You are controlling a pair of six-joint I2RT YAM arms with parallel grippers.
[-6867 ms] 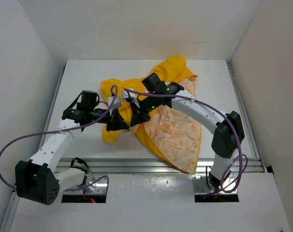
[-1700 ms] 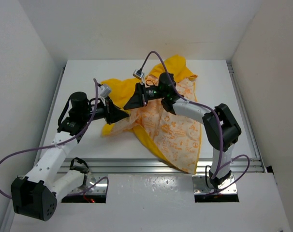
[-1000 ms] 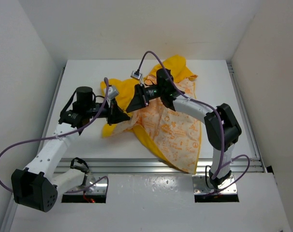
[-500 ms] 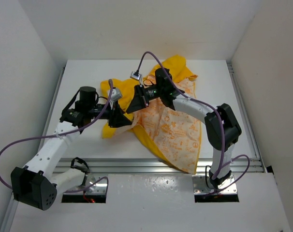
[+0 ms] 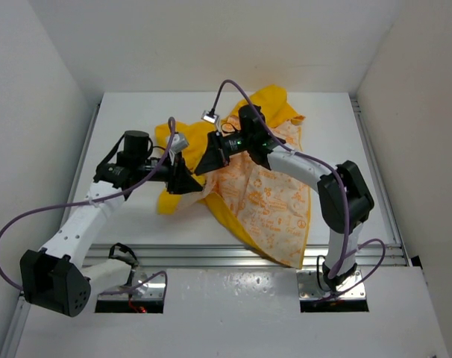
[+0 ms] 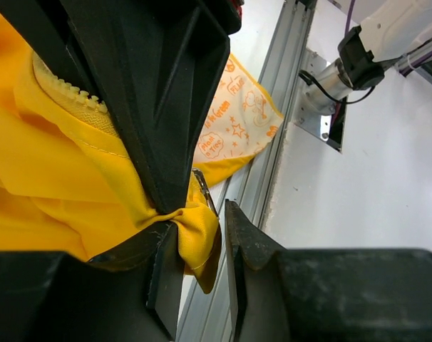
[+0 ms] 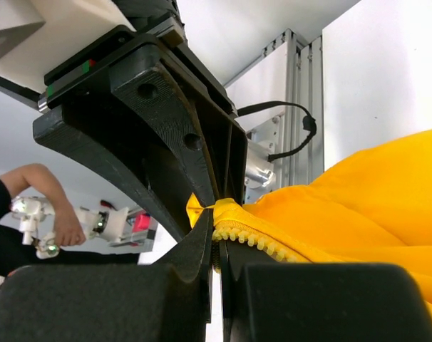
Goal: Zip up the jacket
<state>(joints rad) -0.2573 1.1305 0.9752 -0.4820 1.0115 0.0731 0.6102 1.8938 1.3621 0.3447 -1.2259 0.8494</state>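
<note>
One jacket, one table, two grippers (left gripper, right gripper).

Yellow jacket, unzipped, crumpled, orange-printed white lining showing

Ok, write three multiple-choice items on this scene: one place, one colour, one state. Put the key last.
1. Where does the printed lining of the jacket show?
A. Toward the side of the right arm
B. Draped over the left arm
C. Nowhere

2. The lining's print is:
A. blue
B. orange
C. green

3. The right pincer is:
A. wide open, holding nothing
B. shut on the jacket's zipper edge
C. out of view

Key: 1 A, it spreads beneath the right arm; 2 B, orange figures on white; 3 B, its fingers close on yellow fabric at the zipper teeth.
</note>
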